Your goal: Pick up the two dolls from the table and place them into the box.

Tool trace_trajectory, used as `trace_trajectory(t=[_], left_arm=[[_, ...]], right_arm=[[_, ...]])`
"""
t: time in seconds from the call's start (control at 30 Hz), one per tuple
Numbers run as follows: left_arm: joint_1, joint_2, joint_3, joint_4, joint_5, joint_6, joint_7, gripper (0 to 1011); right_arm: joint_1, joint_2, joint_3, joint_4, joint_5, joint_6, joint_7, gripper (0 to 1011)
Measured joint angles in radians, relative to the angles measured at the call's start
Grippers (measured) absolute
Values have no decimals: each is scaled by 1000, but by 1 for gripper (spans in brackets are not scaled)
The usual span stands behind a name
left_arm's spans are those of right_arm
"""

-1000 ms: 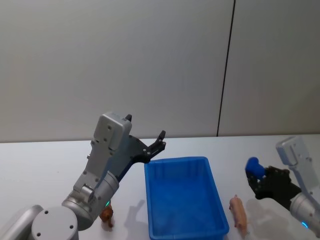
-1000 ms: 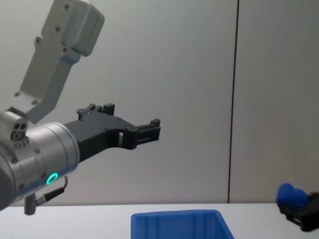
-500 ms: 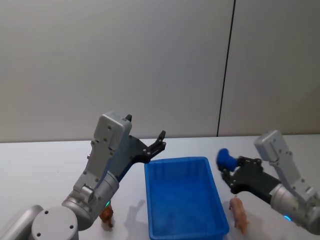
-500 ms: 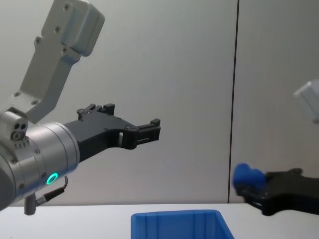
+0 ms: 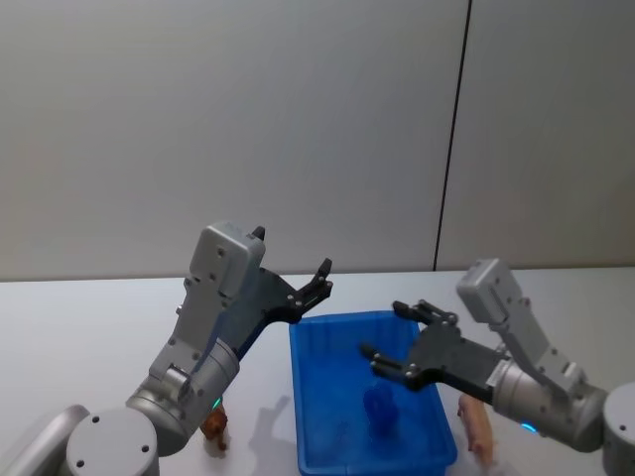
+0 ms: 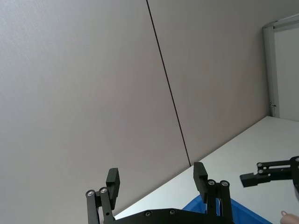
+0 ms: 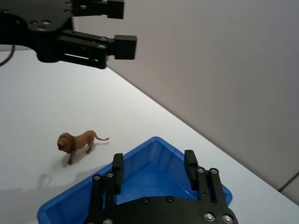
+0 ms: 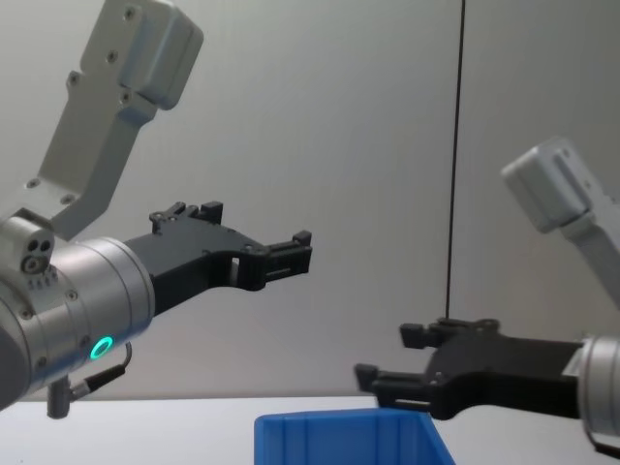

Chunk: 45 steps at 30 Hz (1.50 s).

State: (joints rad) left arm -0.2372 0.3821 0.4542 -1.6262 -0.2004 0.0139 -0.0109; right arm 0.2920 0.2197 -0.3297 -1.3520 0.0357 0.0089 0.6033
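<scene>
One small blue doll (image 5: 379,409) lies in the bright blue plastic box (image 5: 347,319), one brown lion doll (image 5: 213,428) outside, left of it; right gripper (image 5: 382,332) over it, left gripper (image 5: 290,256) raised near it, both fingers wide.

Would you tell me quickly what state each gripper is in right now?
Left gripper: open, holding nothing, raised near the box.
Right gripper: open, empty, above the box.

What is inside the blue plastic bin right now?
A small blue figure is inside the bright blue plastic bin, near its floor. The right gripper, jaws open, covers part of that floor.
</scene>
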Motion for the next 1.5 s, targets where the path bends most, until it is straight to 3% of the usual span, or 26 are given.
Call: trace_trajectory(t=[0.33, 0.6, 0.97, 1.5], left_arm=[[0, 0, 0, 0, 0, 0, 0, 1001], [0, 0, 0, 0, 0, 0, 0, 1001], [0, 0, 0, 0, 0, 0, 0, 1001], [0, 0, 0, 0, 0, 0, 0, 1001]], right_arm=[[32, -19, -11, 52, 17, -34, 50, 1001], [26, -11, -4, 54, 39, -34, 19, 1003], [-25, 27, 23, 10, 86, -18, -80, 1003], [-147, 99, 74, -101, 176, -12, -297, 1003]])
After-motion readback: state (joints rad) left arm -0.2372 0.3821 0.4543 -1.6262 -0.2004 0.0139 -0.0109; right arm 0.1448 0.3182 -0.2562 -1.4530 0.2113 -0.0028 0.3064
